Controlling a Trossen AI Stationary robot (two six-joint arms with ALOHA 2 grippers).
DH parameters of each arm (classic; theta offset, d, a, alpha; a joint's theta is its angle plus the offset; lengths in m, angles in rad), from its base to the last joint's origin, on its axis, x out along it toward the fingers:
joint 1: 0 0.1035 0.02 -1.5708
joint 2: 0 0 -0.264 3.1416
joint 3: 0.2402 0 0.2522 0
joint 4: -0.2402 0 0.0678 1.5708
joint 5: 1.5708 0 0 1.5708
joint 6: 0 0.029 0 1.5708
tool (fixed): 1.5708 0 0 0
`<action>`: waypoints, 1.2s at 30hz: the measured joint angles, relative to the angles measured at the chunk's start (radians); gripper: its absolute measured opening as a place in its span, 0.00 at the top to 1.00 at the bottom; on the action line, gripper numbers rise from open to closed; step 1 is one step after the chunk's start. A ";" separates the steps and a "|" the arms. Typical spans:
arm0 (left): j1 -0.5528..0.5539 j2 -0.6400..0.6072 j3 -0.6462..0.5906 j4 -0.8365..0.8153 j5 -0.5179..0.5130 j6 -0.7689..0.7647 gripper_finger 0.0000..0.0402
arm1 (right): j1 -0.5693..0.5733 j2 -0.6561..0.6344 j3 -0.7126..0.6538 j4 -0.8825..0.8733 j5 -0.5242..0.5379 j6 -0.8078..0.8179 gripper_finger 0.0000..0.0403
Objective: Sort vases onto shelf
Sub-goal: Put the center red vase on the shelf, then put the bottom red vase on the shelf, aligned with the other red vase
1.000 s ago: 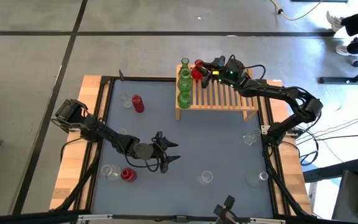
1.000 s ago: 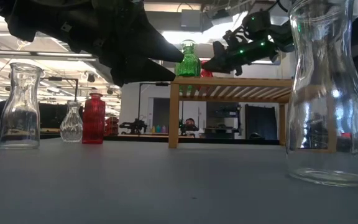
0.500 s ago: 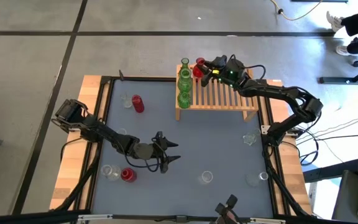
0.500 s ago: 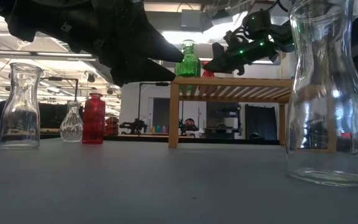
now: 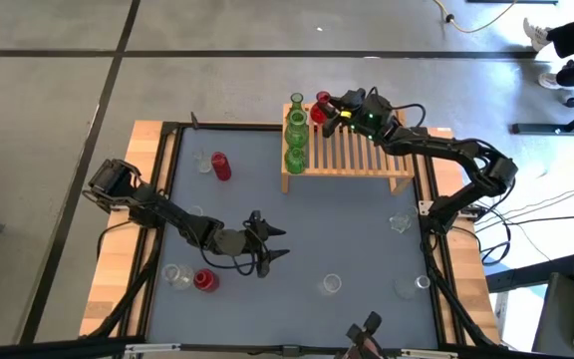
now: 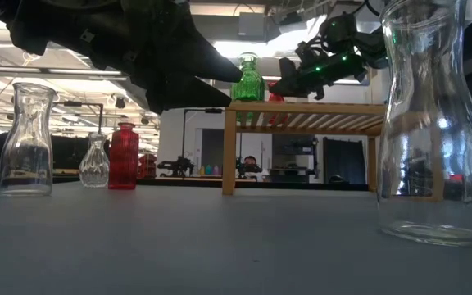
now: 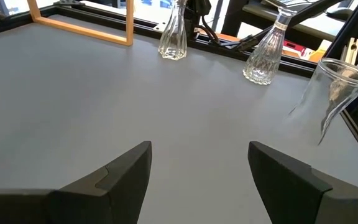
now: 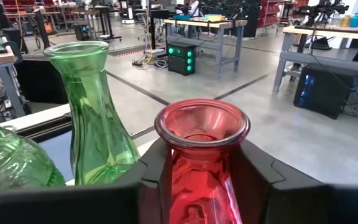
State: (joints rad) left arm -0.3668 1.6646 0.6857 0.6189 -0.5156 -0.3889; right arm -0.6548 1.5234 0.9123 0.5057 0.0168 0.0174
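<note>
The shelf stands at the table's far side, right of the middle. Three green vases stand in a row along its left end; two show in the right wrist view. My right gripper is at the shelf's far left corner, shut on a red vase, next to the green row. My left gripper hovers open and empty over the table's near middle. Loose vases stand on the table: a red one and a clear one at far left, others near. My right gripper pinches the red vase's neck between its two fingers, just below the flared rim. The fingers come from the table's right, about level. The vase stands upright with its base at the shelf top; whether it rests there I cannot tell.
A clear vase and a red one stand near left. Clear vases stand near the front middle, near right and right. One clear vase is close to the low camera. The shelf's right part is bare slats.
My right gripper has edged a little toward the table's far right with the red vase, which stays in its hold beside the green row.
</note>
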 joint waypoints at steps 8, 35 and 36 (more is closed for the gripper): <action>0.000 0.000 0.000 -0.001 0.000 0.000 0.35 | 0.000 -0.001 0.000 0.001 0.000 -0.011 0.52; 0.000 0.000 0.000 0.039 0.000 0.011 0.35 | 0.064 -0.632 -0.001 -0.719 -0.204 -0.127 0.48; 0.000 0.000 0.000 0.052 0.000 0.028 0.35 | 0.088 -0.654 -0.001 -0.759 -0.230 -0.127 0.48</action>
State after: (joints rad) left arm -0.3668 1.6646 0.6857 0.6710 -0.5159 -0.3604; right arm -0.5669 0.8690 0.9115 -0.2536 -0.2129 -0.1097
